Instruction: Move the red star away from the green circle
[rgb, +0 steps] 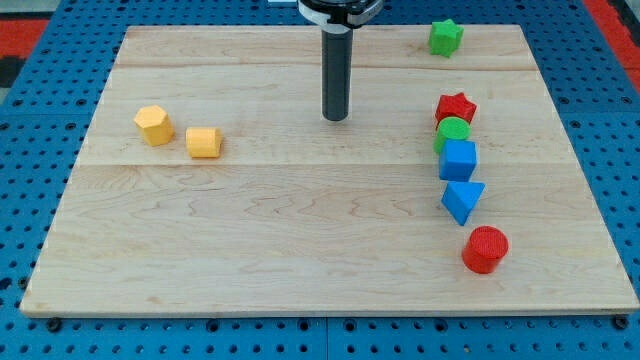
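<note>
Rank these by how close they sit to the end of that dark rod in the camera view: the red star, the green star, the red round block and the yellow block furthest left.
From my tip:
1. Red star, to the view's right.
2. Green star, up at the view's top right.
3. Yellow block furthest left and red round block, at lower right: too close to call.

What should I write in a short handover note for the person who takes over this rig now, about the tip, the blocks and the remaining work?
My tip rests on the board at the view's top centre, well to the left of the red star and touching no block.
The red star sits against the green circle, just above it, at the head of a column along the view's right.
Done: nothing visible; the star and circle are not yet separated.
Left: bring the tip to the star and push it off the circle, probably toward the view's top or left.
</note>
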